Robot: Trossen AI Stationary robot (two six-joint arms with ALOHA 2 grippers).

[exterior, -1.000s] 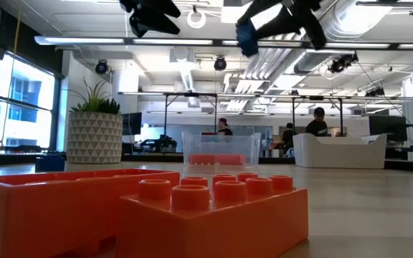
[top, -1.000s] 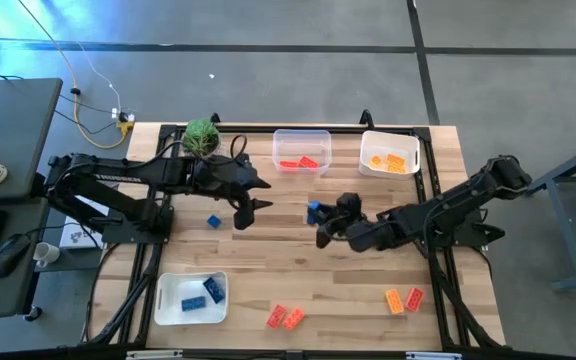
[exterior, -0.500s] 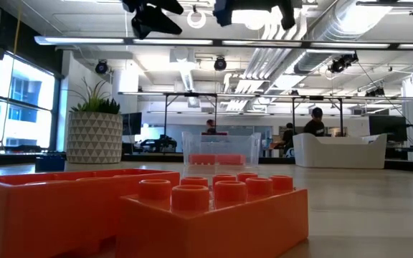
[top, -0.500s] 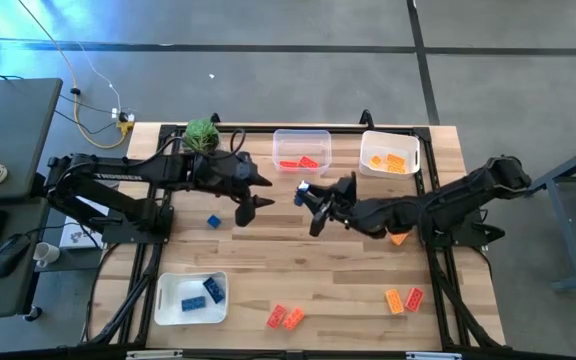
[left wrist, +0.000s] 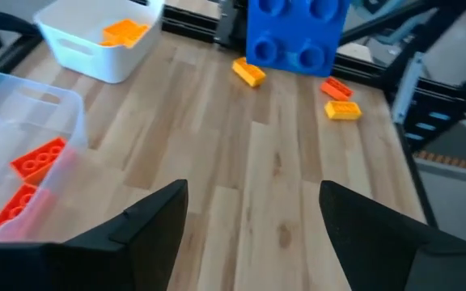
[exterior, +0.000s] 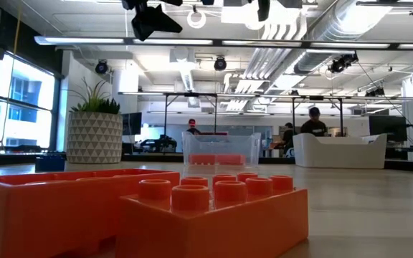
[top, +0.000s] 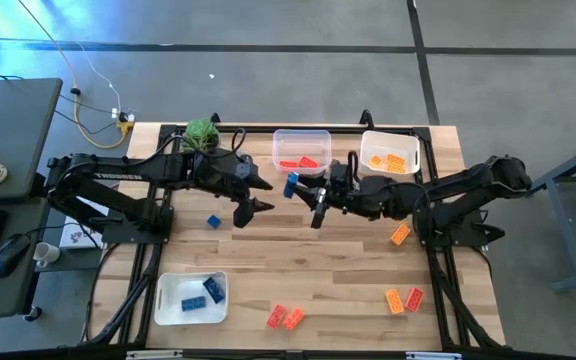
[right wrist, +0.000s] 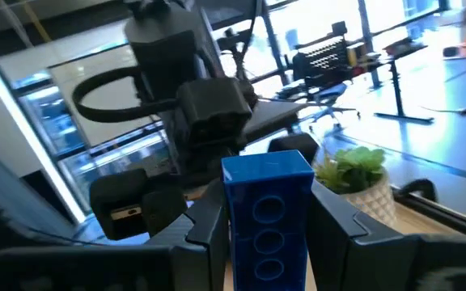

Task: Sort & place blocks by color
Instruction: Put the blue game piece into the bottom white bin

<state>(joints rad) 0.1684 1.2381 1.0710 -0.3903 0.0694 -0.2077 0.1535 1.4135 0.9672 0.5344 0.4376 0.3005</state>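
Right gripper (top: 303, 190) is clamped on a blue block (top: 290, 185), held up facing the left gripper (top: 258, 192), whose fingers are spread wide with nothing between them

You have both claws above mid-table just in front of the clear bin (top: 302, 135) with red blocks (top: 300, 162); only a narrow gap separates the two claws. White bin (top: 371, 165) with orange blocks (top: 390, 160) sits at the far right edge beside the clear bin. One blue block (top: 213, 221) lies loose just in front of the left arm; white tray (top: 168, 302) with blue blocks (top: 208, 290) sits at the near left edge. Red pair (top: 284, 318) at the near edge, orange block (top: 400, 234) and an orange-red pair (top: 404, 298) on the right. You get open wood across the centre between the claws and the near-edge blocks. Plant (top: 201, 134) at the far left corner
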